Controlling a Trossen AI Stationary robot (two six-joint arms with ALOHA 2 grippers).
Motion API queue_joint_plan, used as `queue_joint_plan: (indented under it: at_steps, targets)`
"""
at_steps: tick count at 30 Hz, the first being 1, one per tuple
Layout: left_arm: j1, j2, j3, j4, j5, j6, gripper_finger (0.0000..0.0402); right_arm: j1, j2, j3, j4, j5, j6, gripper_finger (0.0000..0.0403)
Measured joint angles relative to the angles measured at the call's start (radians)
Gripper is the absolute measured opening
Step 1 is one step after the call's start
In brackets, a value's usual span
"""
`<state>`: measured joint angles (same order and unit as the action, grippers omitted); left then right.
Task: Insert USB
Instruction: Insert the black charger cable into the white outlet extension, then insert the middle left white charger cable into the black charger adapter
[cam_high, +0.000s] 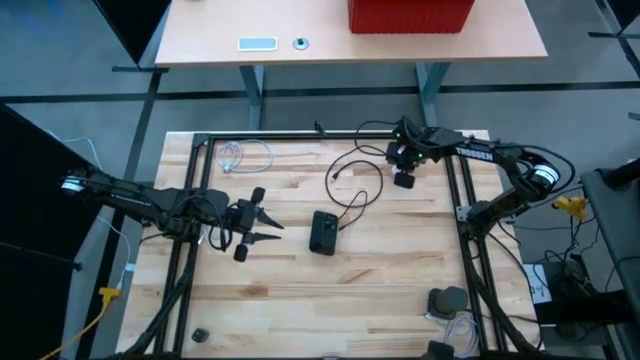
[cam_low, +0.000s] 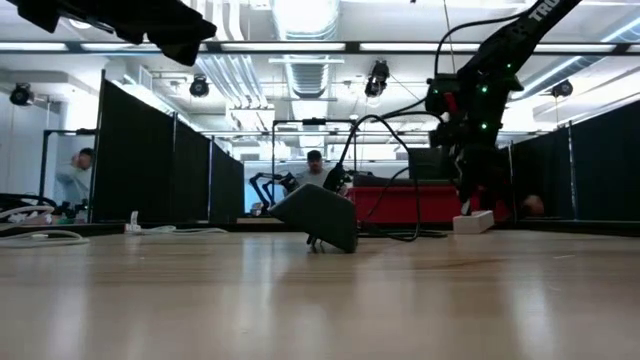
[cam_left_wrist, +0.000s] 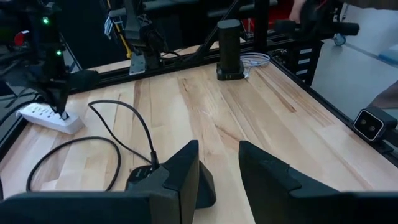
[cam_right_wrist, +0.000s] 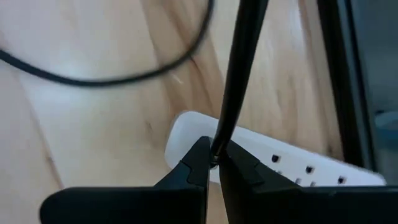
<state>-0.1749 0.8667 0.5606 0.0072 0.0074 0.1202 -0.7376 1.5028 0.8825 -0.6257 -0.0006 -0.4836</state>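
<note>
A black box (cam_high: 322, 233) lies mid-table, and its thin black cable (cam_high: 350, 175) loops toward the far right corner. There my right gripper (cam_high: 403, 165) points steeply down, shut on the cable just above a white power strip (cam_right_wrist: 292, 163), which lies flat on the wood (cam_left_wrist: 43, 116). The USB plug itself is hidden between the fingers. My left gripper (cam_high: 270, 222) hovers open, left of the box, its fingers (cam_left_wrist: 186, 165) pointing toward the table's right with nothing between them. My right gripper pinches the black cable (cam_right_wrist: 219, 144) between its two fingertips, coming from above and pointing down. The cable rises straight out of the fingers and away. The fingers cover the cable's end, and I cannot tell whether it touches the strip.
Black frame rails (cam_high: 465, 200) run along the table's sides and far edge. A coil of white cable (cam_high: 240, 155) lies at the far left. A dark upright block (cam_left_wrist: 229, 50) stands near the right rail with white cord beside it. People show in the room beyond.
</note>
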Motion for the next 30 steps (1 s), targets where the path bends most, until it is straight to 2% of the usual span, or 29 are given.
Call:
queue_joint_plan:
  at_steps: [6,11,18,24,30]
  targets:
    - [0.000,-0.001,0.000,0.000,0.000,-0.006,0.0103,0.019,0.002,0.007,0.015,0.001,0.180,0.0020]
    - [0.000,-0.001,0.000,0.000,0.000,-0.017,0.0103,0.041,0.010,0.005,-0.004,-0.024,0.249,0.0098]
    - [0.000,-0.001,0.000,0.000,0.000,-0.032,0.0103,0.042,-0.009,0.008,-0.004,-0.019,0.225,0.0195]
    - [0.000,-0.002,0.000,0.000,0.000,-0.031,0.0103,0.044,-0.066,0.011,-0.003,0.000,0.222,0.0231]
    - [0.000,-0.002,0.000,0.000,0.000,-0.026,0.0103,0.052,-0.142,0.012,-0.019,0.000,0.247,0.0237]
